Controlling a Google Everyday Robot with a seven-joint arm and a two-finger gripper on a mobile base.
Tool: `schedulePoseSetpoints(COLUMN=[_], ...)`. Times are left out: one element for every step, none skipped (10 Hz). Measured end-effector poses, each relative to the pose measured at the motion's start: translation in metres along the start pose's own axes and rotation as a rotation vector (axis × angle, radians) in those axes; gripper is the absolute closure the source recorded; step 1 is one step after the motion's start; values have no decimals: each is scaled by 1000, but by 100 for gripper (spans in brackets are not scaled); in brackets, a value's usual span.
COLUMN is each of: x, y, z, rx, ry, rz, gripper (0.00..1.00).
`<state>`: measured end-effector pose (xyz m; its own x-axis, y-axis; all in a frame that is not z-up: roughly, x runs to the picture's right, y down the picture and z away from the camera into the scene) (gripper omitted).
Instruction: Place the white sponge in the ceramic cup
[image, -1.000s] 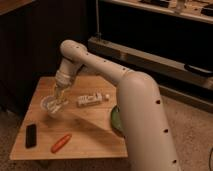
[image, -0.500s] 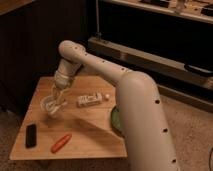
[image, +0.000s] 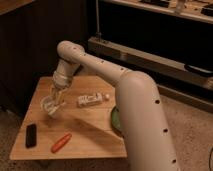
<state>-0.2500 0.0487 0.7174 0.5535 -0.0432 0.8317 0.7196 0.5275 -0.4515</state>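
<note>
My gripper (image: 52, 103) hangs from the white arm (image: 95, 65) over the left part of the wooden table (image: 85, 130), well above its surface. A pale shape sits at the fingertips; I cannot tell whether it is the white sponge. I cannot make out a ceramic cup anywhere on the table.
A white bottle-like item (image: 92, 99) lies to the right of the gripper. A black flat object (image: 31, 135) and an orange-red carrot-like item (image: 61, 142) lie near the front left. A green bowl (image: 115, 120) sits at the right edge, partly behind the arm. Dark shelving stands behind.
</note>
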Motion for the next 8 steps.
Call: schedulePoseSetpoints(x=[1,2,5,9,12,16,20,25], y=[-3,-8,-12,-13,-15,-18,-19,-20], z=[-2,0,1,0,1,4,4,4], rx=[16,30,51,70,83,99,114,126], ry=[7,14,15,12,6,-10,-22,-34], rz=[1,-2,-5,-8,-9,-6,4,15], gripper=[90,90,90,90,90,90,90,90])
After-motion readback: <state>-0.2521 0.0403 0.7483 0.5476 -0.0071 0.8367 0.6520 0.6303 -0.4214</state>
